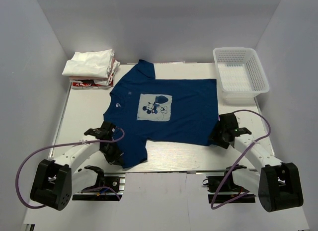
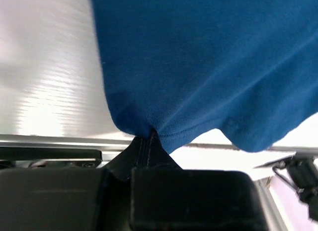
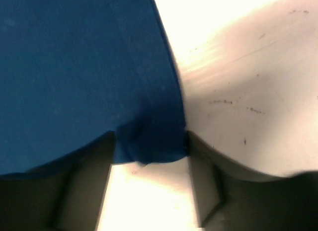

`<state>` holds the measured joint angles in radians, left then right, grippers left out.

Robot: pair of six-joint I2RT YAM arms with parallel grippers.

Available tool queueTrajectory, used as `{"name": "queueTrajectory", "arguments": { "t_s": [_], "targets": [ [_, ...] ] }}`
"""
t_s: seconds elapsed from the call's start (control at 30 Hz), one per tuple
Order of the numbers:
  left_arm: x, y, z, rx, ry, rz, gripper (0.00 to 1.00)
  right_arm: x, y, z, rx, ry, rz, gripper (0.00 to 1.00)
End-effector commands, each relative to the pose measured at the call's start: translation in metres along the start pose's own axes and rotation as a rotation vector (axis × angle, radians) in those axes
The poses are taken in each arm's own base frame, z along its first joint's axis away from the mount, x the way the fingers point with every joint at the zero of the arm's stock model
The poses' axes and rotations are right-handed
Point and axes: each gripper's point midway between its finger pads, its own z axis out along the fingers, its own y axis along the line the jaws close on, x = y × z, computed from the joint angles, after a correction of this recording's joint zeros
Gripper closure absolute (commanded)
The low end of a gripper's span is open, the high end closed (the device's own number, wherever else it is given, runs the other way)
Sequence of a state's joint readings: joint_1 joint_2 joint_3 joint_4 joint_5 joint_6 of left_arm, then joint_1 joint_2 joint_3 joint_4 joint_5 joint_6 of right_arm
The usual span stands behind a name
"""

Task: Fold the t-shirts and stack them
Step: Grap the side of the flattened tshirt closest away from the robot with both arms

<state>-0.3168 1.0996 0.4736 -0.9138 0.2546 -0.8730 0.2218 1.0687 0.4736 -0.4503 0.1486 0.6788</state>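
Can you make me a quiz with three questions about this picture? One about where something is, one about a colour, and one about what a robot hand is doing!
1. Where is the white basket?
A. At the far right of the table
B. At the near left corner
C. In the middle

2. What colour is the big t-shirt spread out flat?
A. Red
B. Navy blue
C. Green

3. What is the left gripper doing?
A. Hanging open in the air
B. Holding the basket
C. Pinching the t-shirt's edge

Answers:
1 A: the top view shows the basket at the far right, past the t-shirt.
2 B: the cloth is dark blue in all three views.
3 C: the left wrist view shows the gripper closed on a bunched bit of blue cloth.
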Motion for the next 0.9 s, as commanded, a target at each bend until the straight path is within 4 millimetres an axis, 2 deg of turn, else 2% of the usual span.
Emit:
{"name": "queueTrajectory", "arguments": {
  "t_s": [0.0,0.03,0.1,0.17,0.23,0.37,0.43,0.47,0.5,0.53,0.57,0.63,0.67,0.73,0.77,0.8,0.83,0.87],
  "targets": [
    [0.017,-0.004,-0.005,0.042,0.071,0.055,1.00,0.011,-0.010,0.013,0.033,0.033,0.045,0.48],
    [0.023,-0.005,-0.007,0.053,0.100,0.063,1.00,0.008,-0.013,0.013,0.050,0.028,0.054,0.69],
    [0.030,-0.004,-0.008,0.065,0.123,0.070,1.00,-0.001,-0.011,0.009,0.044,-0.002,0.044,0.76],
    [0.034,-0.005,-0.013,0.083,0.120,0.063,1.00,0.003,-0.020,0.005,0.082,0.016,0.042,0.81],
    [0.038,-0.011,-0.020,0.123,0.118,0.076,1.00,0.001,-0.025,0.000,0.098,-0.007,0.046,0.98],
    [0.025,-0.034,-0.033,0.191,0.063,0.127,1.00,-0.004,-0.020,-0.005,0.055,-0.033,0.013,1.00],
    [0.018,-0.044,-0.035,0.214,0.042,0.158,1.00,-0.008,-0.006,-0.006,-0.012,-0.037,-0.015,1.00],
    [0.010,-0.058,-0.041,0.250,0.010,0.187,1.00,-0.015,0.001,-0.006,-0.046,-0.060,-0.024,1.00],
    [0.003,-0.061,-0.041,0.238,-0.005,0.194,1.00,-0.015,0.002,-0.003,-0.053,-0.052,-0.063,1.00],
    [-0.002,-0.068,-0.043,0.252,-0.019,0.217,1.00,-0.021,0.014,-0.006,-0.103,-0.058,-0.072,1.00],
    [-0.011,-0.084,-0.052,0.292,-0.055,0.235,1.00,-0.025,0.019,-0.007,-0.119,-0.063,-0.082,1.00],
    [-0.024,-0.096,-0.055,0.301,-0.091,0.251,1.00,-0.037,0.029,-0.011,-0.140,-0.080,-0.107,1.00],
    [-0.034,-0.111,-0.062,0.337,-0.135,0.267,1.00,-0.045,0.034,-0.013,-0.152,-0.101,-0.110,1.00],
    [-0.047,-0.125,-0.070,0.368,-0.171,0.278,1.00,-0.050,0.039,-0.013,-0.159,-0.108,-0.122,1.00],
    [-0.058,-0.137,-0.076,0.384,-0.192,0.289,1.00,-0.061,0.046,-0.017,-0.170,-0.126,-0.120,1.00],
    [-0.067,-0.146,-0.080,0.389,-0.225,0.292,1.00,-0.063,0.047,-0.017,-0.170,-0.127,-0.122,1.00],
    [-0.077,-0.159,-0.092,0.406,-0.260,0.299,1.00,-0.066,0.049,-0.016,-0.168,-0.124,-0.120,1.00],
    [-0.086,-0.165,-0.096,0.400,-0.293,0.308,1.00,-0.075,0.056,-0.019,-0.173,-0.138,-0.119,1.00]
  ]
}}
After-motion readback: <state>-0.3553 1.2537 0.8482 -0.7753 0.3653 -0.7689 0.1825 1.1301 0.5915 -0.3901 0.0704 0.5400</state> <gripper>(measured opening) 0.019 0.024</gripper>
